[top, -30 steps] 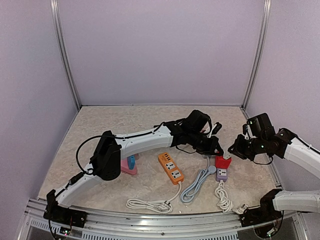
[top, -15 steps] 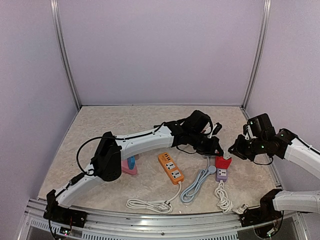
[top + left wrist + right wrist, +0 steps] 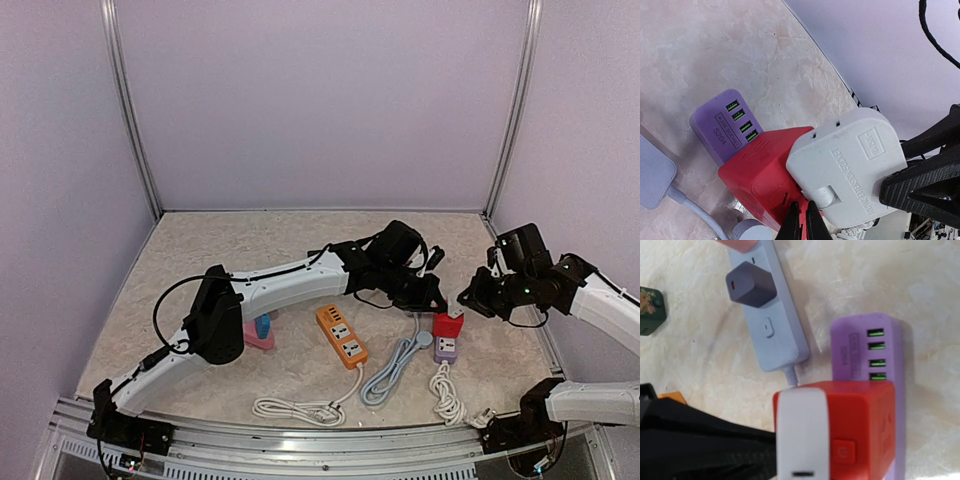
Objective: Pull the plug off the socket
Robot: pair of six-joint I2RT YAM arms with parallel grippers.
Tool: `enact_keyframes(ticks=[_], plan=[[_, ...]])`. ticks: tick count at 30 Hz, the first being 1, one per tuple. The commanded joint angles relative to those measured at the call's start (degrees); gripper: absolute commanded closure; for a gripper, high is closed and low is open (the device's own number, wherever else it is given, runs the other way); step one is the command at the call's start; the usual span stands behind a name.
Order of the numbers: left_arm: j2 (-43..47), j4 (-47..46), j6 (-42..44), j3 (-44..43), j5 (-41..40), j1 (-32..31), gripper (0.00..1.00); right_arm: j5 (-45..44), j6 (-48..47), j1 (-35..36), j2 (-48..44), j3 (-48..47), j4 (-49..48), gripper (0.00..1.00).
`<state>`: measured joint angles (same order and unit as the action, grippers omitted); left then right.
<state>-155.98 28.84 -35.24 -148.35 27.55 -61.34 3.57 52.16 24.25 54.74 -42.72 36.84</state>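
A white plug (image 3: 457,314) sits in a red cube socket (image 3: 448,327) that stands on a purple USB socket block (image 3: 445,349). In the left wrist view the plug (image 3: 845,165) is seated in the red cube (image 3: 760,170), and a black ribbed finger (image 3: 920,185) of the right gripper presses on its end. My right gripper (image 3: 468,300) is shut on the plug (image 3: 801,435). My left gripper (image 3: 802,220) is shut and empty, with its tips against the red cube just below the plug. It shows in the top view (image 3: 432,297), left of the cube.
A grey power strip (image 3: 772,315) with a dark adapter (image 3: 751,285) lies beside the purple block (image 3: 870,347). An orange power strip (image 3: 341,336), a grey cable (image 3: 395,365), a white cable (image 3: 300,408) and a pink and blue object (image 3: 258,330) lie in front of the left arm.
Almost nothing. Both grippers stay at the red cube, and the plug stays in the socket.
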Motion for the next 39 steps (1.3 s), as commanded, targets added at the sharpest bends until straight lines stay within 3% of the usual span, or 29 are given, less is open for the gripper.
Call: enact_keyframes(ticks=[1,11,17,25,29,39], plan=[[-4.0,6.9,1.6,0.3,-3.2,-0.5,0.94,0.8,0.3,-0.2,-1.5,-4.7,-2.6,1.0],[-1.6,6.3,2.6,0.9,-2.8,-0.5,0.93,-1.2,-0.2,-0.2,-1.7,-7.3,0.2,1.0],[7.2,3.7,3.3,5.5,-0.6,0.9,0.9,-3.1,-2.5,-0.5,0.8,-10.9,1.2,1.0],[22.3,3.0,2.2,19.9,-3.7,4.1,0.91,-9.2,-8.2,-4.3,10.1,-14.0,0.9,1.0],[31.8,3.1,2.1,31.4,-6.7,5.8,0.91,-9.7,-10.4,-7.0,15.0,-14.3,-2.8,1.0],[51.5,0.5,0.4,55.9,-13.3,11.5,0.91,-21.0,-16.0,-7.9,33.4,-24.1,-0.6,1.0]])
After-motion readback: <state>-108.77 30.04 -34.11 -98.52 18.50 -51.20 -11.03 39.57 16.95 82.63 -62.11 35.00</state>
